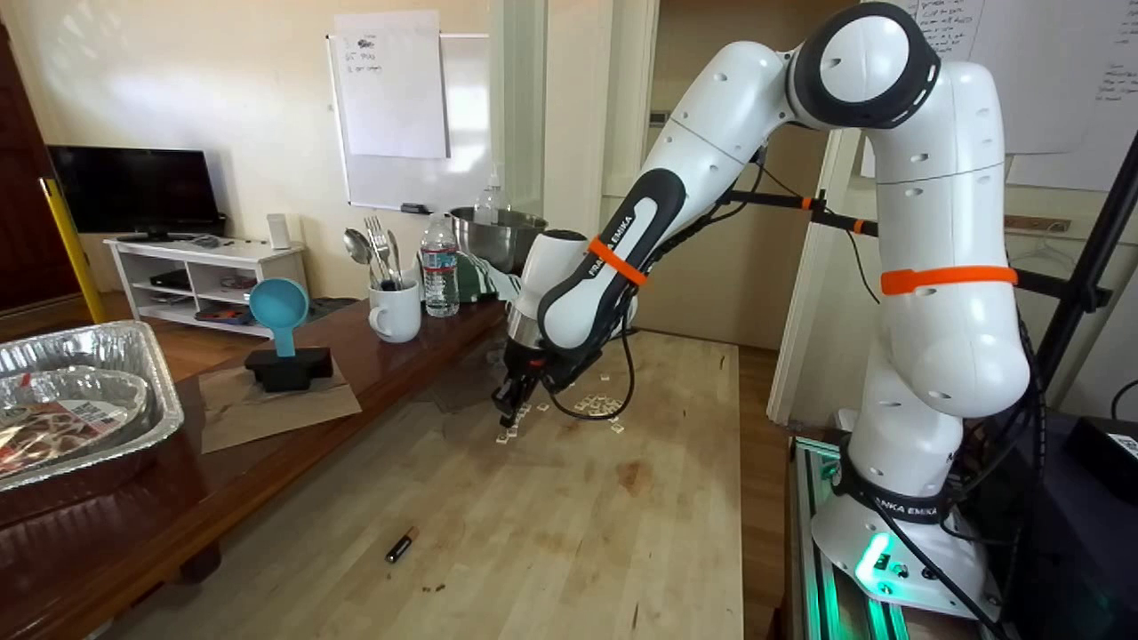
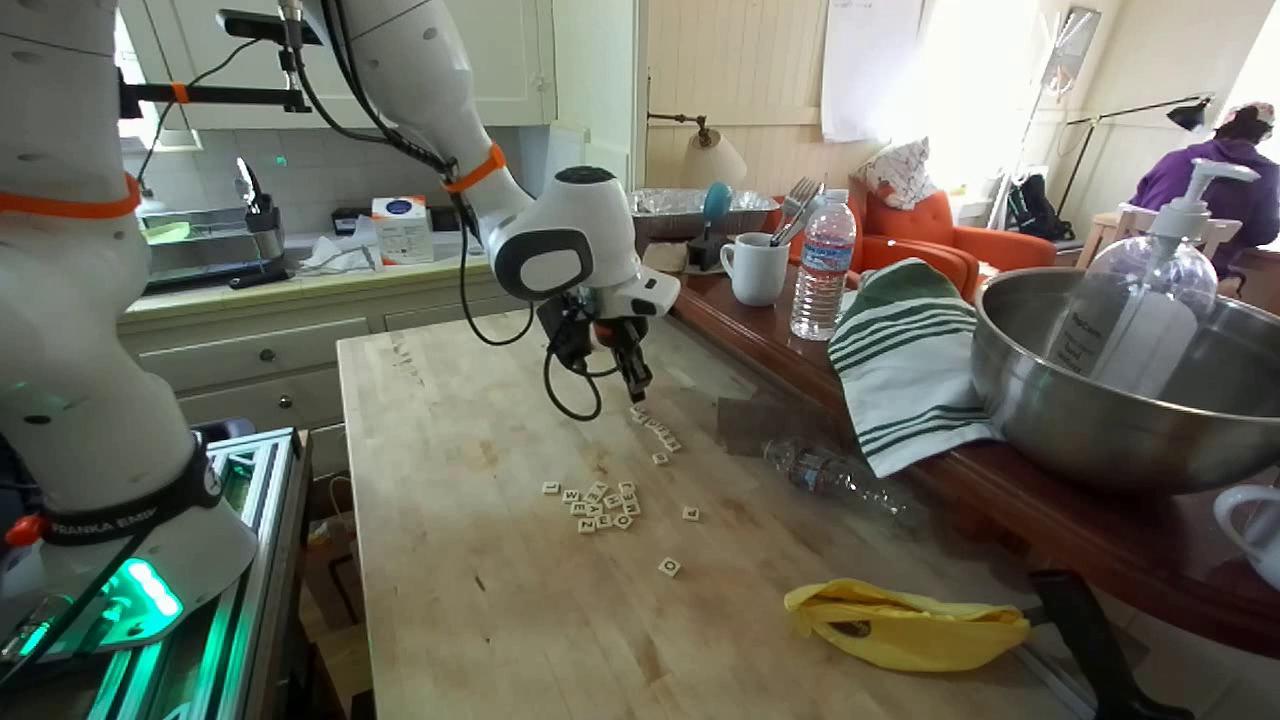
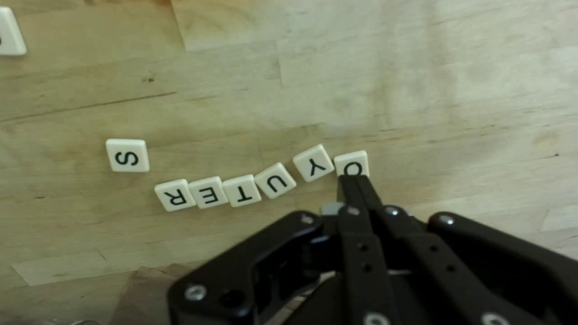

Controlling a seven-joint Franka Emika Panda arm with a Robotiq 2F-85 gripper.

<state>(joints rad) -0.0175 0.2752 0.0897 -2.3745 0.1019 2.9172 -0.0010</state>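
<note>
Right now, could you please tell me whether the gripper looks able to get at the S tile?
Probably yes: the S tile lies flat on the tabletop, apart from the row of tiles, and nothing covers it. The gripper is shut, though, so picking it up would mean opening first.

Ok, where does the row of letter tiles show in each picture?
In an exterior view: tile row below and left of centre.
In an exterior view: tile row just below centre.
Wrist view: tile row around the middle, its O tile partly covered.
Shared landmark: the shut jaws, near the tile row throughout.
</note>
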